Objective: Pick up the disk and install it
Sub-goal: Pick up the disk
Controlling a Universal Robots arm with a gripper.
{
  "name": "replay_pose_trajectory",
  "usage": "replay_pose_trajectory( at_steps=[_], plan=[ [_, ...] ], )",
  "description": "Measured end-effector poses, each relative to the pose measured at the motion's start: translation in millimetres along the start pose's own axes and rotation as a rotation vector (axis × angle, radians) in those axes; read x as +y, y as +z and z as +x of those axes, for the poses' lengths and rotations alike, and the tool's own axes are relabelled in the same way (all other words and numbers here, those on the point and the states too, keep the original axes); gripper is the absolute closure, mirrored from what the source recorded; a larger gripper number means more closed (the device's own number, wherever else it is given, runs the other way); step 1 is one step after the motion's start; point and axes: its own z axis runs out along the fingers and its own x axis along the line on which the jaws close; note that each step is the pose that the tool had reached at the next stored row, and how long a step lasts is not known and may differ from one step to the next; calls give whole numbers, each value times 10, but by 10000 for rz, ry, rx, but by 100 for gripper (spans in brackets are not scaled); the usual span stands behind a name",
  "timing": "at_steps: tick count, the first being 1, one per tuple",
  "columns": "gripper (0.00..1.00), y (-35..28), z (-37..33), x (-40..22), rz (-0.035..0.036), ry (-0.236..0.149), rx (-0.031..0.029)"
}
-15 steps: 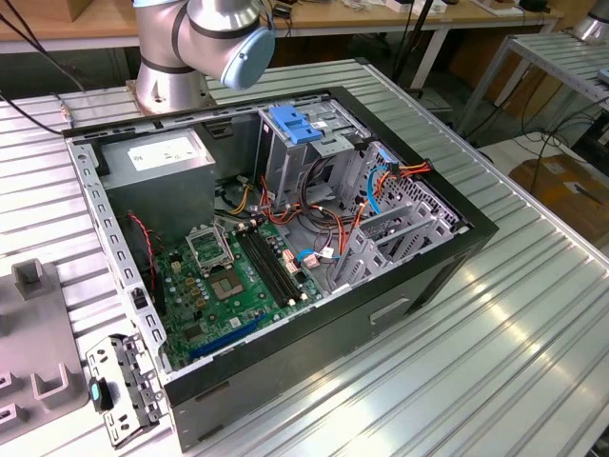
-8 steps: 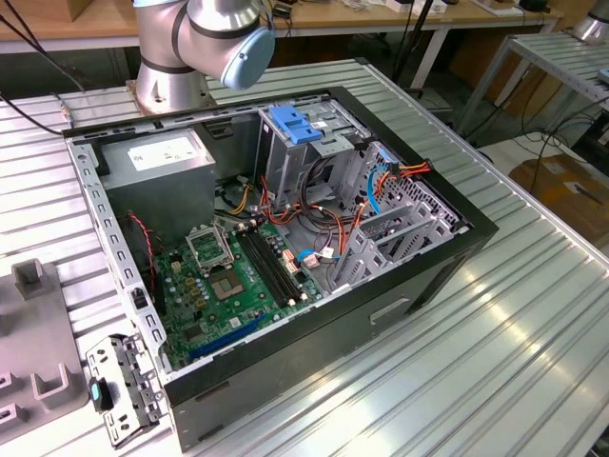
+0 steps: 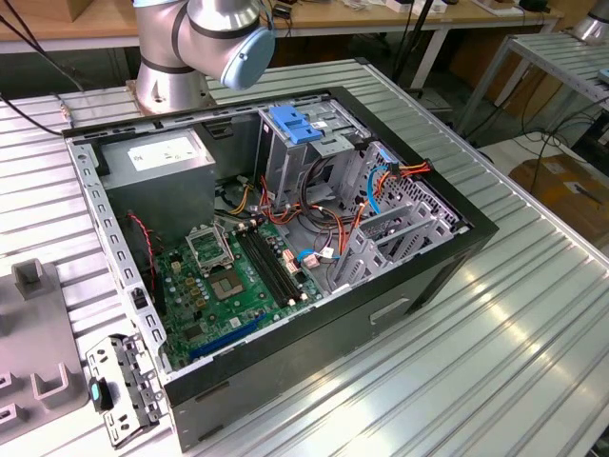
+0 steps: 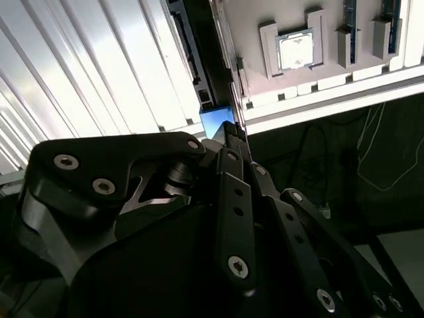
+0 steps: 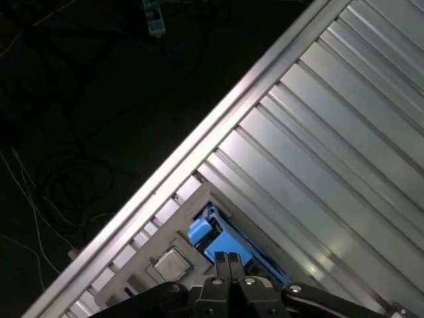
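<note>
Exterior view: 1 arm (image 3: 190, 38) at upper left, 1 open computer case (image 3: 314, 367) mid-frame on the ribbed metal table (image 3: 476, 362). Inside the case: 1 green motherboard (image 3: 233, 286), 1 grey power supply (image 3: 157, 157), 1 metal cage (image 3: 285, 167) with 1 blue latch (image 3: 295, 124) on top, and a tangle of orange and black cables (image 3: 324, 214). 1 grey tray (image 3: 33, 324) sits at the exterior view's left edge. 1 small metal bracket (image 3: 124, 390) lies just beside the case's lower-left corner.

Both wrist views: 1 gripper (image 5: 228, 260) (image 4: 232, 136), fingers pressed together with only a thin seam between them. The tips hover well above the disk (image 5: 225, 244) (image 4: 215, 121). It's 1 unit, blue carrier showing, at the tray's edge next to the table's ribs. Can't tell whether any blue plastic is caught between the tips. 1 processor chip (image 5: 172, 264) (image 4: 295, 50) sits in its own tray pocket, near the disk but apart.

Surface: ribbed aluminium with glare streaks.

Room: wooden benches (image 3: 333, 17) along the top of the exterior view, 1 second table (image 3: 561, 57) upper right, 1 cardboard box (image 3: 561, 186) at right. First wrist view has dark floor (image 5: 79, 99) with loose wires past the table edge.
</note>
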Motion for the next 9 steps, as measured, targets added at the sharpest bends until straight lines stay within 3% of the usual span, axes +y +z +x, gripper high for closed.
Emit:
replay_pose_trajectory(
  at_steps=[9],
  plan=[
    [89,8,0,0,26,-1596,82]
  ],
)
